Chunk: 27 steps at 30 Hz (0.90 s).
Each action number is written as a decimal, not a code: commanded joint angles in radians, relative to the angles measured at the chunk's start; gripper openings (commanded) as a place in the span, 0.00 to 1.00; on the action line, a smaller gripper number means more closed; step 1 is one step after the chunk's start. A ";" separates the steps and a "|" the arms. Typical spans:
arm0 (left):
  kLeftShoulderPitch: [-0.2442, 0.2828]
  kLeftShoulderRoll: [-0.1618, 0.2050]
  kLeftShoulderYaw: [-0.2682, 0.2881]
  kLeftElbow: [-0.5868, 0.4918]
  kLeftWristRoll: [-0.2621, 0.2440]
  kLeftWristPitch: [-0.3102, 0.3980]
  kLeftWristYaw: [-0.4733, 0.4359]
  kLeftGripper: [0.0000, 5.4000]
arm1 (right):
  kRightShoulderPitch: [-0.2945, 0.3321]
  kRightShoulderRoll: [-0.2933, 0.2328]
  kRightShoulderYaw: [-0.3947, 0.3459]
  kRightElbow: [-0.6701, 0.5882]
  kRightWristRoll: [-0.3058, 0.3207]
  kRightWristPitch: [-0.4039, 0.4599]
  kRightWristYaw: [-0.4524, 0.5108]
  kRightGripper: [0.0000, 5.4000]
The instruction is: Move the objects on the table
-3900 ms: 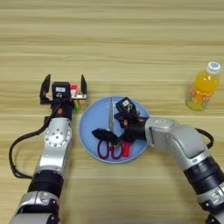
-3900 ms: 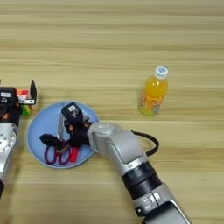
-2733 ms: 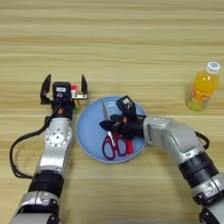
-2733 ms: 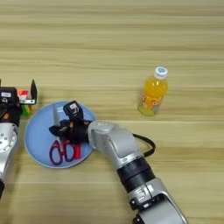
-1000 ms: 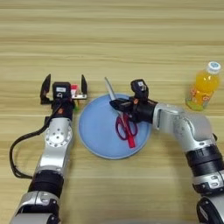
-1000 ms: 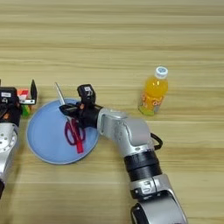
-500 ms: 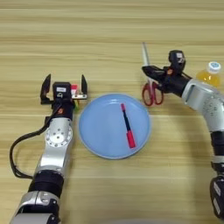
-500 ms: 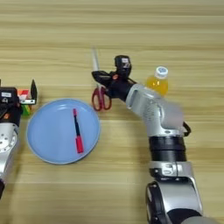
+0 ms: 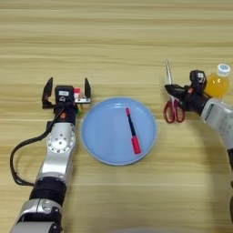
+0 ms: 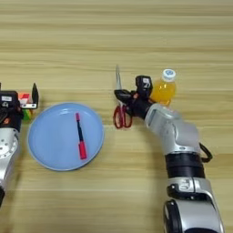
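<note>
The red-handled scissors (image 9: 173, 101) are held above the wooden table (image 9: 113, 36), off the plate at about 3 o'clock from it, with the steel blades pointing to 12 o'clock and the red loops at the 6 o'clock end. The right gripper (image 9: 180, 94) is reaching in from 3 o'clock and its black fingers are pinching the scissors just above the loops, probably because that narrow spot is the easiest place to grab them. The orange juice bottle (image 10: 163, 88) is standing up just behind that arm, at 3 o'clock from the scissors, and the arm is covering its lower part. The round light-blue plate (image 9: 119, 130) is sitting in the middle with only a red-and-black pen (image 9: 132, 130) lying on it. At 9 o'clock from the plate, the left gripper (image 9: 66, 88) is resting with its two fingers spread wide and holding nothing. The Rubik's cube (image 9: 78, 94) is peeking out behind it, mostly hidden, so only a few coloured squares are showing.
</note>
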 commanded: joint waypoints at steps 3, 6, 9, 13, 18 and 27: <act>-0.008 -0.005 -0.005 0.002 0.012 0.001 0.007 1.00 | 0.011 -0.004 0.033 0.062 -0.033 -0.017 -0.002 0.04; -0.008 -0.005 -0.005 0.001 0.011 0.001 0.007 1.00 | 0.009 -0.005 0.038 0.084 -0.037 -0.032 -0.006 0.04; -0.008 -0.004 -0.005 0.001 0.011 0.001 0.007 1.00 | 0.005 -0.006 0.039 0.098 -0.038 -0.042 -0.008 0.04; -0.007 -0.004 -0.005 0.001 0.010 0.000 0.007 1.00 | 0.003 -0.005 0.050 0.123 -0.046 -0.057 -0.010 0.04; -0.008 -0.005 -0.005 0.001 0.011 0.001 0.008 1.00 | 0.002 -0.009 0.073 0.154 -0.069 -0.088 -0.013 0.10; -0.009 -0.005 -0.005 0.001 0.010 0.002 0.008 1.00 | 0.002 -0.007 0.085 0.166 -0.102 -0.130 -0.008 0.28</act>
